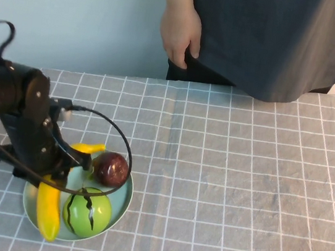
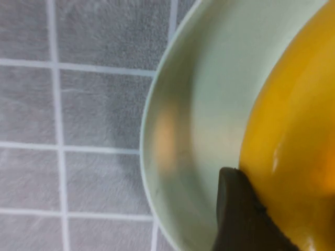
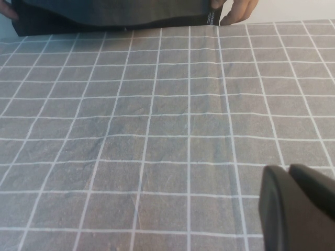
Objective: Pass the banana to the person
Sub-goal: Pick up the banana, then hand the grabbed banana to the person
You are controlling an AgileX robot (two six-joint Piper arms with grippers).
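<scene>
The bright-yellow banana (image 1: 48, 212) lies along the left side of a pale green plate (image 1: 120, 203) at the table's front left. My left gripper (image 1: 54, 177) is down over the banana's middle and shut on it. In the left wrist view a dark finger (image 2: 235, 209) presses against the banana's (image 2: 293, 130) side, above the plate (image 2: 178, 130); the other finger is hidden. The person (image 1: 261, 39), in a dark grey apron, stands behind the table's far edge with both hands hanging down. My right gripper (image 3: 289, 171) is shut and empty over bare cloth; it is out of the high view.
A round green striped fruit (image 1: 88, 212) and a dark red round fruit (image 1: 111, 169) share the plate beside the banana. A black cable (image 1: 122, 138) loops over the plate. A grey checked cloth (image 1: 240, 186) covers the table. The person's apron (image 3: 104, 13) shows in the right wrist view.
</scene>
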